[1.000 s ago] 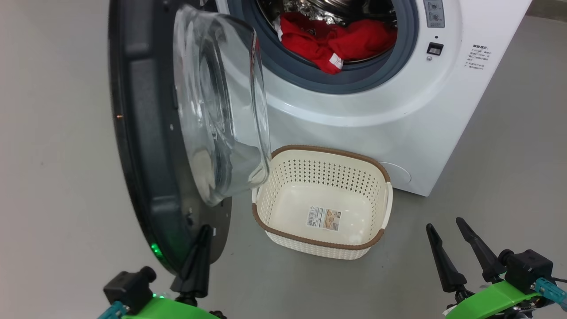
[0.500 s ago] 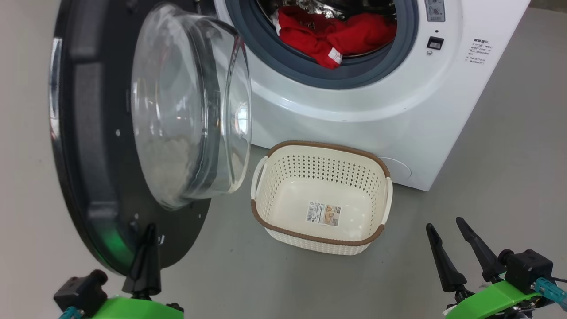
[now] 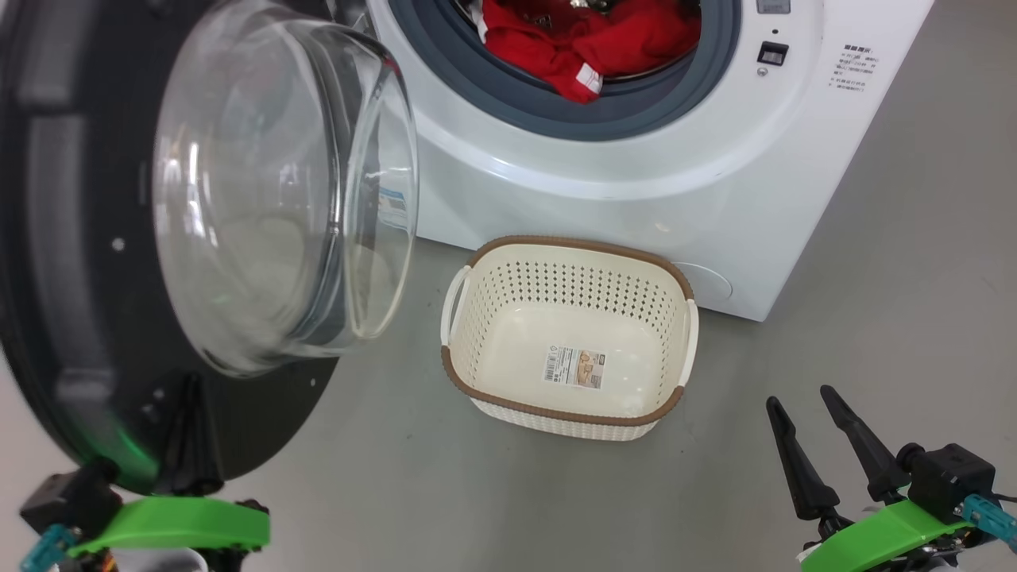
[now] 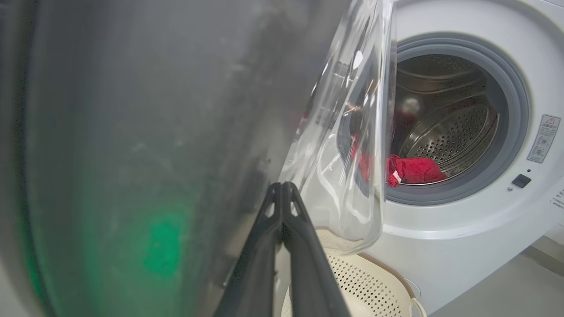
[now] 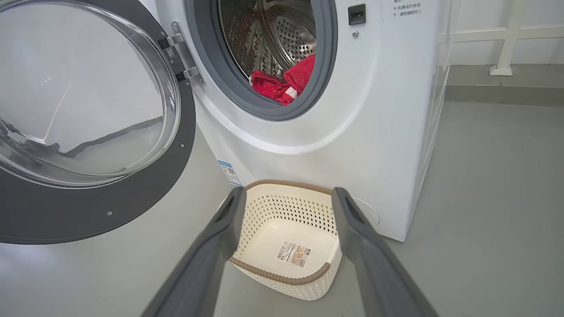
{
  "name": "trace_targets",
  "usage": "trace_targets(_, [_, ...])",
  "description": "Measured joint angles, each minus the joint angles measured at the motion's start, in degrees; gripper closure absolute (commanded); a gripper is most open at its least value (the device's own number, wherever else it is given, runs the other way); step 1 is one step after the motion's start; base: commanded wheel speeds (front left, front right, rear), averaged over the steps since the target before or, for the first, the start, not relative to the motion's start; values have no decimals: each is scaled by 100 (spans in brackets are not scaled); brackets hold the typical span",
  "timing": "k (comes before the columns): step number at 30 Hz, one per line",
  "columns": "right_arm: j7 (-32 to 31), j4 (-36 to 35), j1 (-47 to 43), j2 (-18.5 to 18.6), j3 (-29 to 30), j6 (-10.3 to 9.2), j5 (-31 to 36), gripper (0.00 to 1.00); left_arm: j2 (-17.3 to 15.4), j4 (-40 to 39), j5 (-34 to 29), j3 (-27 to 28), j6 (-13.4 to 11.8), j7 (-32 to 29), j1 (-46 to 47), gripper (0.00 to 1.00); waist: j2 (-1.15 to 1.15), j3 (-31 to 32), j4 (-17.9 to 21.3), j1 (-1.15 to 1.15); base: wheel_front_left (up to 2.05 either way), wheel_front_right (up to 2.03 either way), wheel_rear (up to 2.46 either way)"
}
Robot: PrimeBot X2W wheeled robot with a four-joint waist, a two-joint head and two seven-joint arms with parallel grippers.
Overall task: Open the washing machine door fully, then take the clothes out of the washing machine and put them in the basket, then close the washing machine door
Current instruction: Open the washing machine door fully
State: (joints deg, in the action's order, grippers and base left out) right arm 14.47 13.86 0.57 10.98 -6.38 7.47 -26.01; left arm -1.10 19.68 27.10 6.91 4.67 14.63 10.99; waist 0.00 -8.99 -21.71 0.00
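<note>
The washing machine door (image 3: 56,318), a black rim around a bulging glass bowl (image 3: 262,183), stands swung wide to the left of the white washing machine (image 3: 636,183). My left gripper (image 3: 191,389) is shut, with its fingertips close against the lower inner face of the door (image 4: 132,154), beside the bowl. Red clothes (image 3: 588,40) lie in the steel drum at the grey ring's lower edge. The cream basket (image 3: 556,413) sits on the floor before the machine, holding nothing but its label. My right gripper (image 3: 802,400) hangs open at the lower right, short of the basket (image 5: 282,277).
Grey floor (image 3: 874,318) stretches out to the right of the machine and in front of the basket. The open door takes up the left side. A white rail and a wall base (image 5: 502,66) stand behind the machine on the right.
The door has swung further open to the left, and my shut left gripper has gone left with it. The head view has shifted slightly. My right gripper has stayed put.
</note>
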Motion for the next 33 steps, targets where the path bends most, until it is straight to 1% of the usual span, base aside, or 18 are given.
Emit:
trace_targets(1, [0,-1,10,13,0,0,0,0,8,94,-1,127,41,0,100,100,0,-35,12,0,0,0,0])
trace_targets(10, [0,-12,122,41,-10,0,0,0,31,428,-156,776,99,0,449,100,0,-127,88,0,0,0,0])
trace_targets(13, [0,-12,124,57,-15,0,0,0,35,521,-301,1028,107,0,544,100,0,-159,111,0,0,0,0])
trace_targets(17, [0,-13,124,85,-19,0,0,0,43,639,-504,1348,185,0,666,100,0,-193,142,0,0,0,0])
trace_targets(24, [0,-42,138,121,-36,0,0,0,64,782,-727,1807,241,0,877,100,0,-295,167,0,0,0,0])
trace_targets(33, [0,-87,240,189,-31,0,0,0,75,917,-1022,2413,249,1,1241,100,0,-451,201,0,0,0,0])
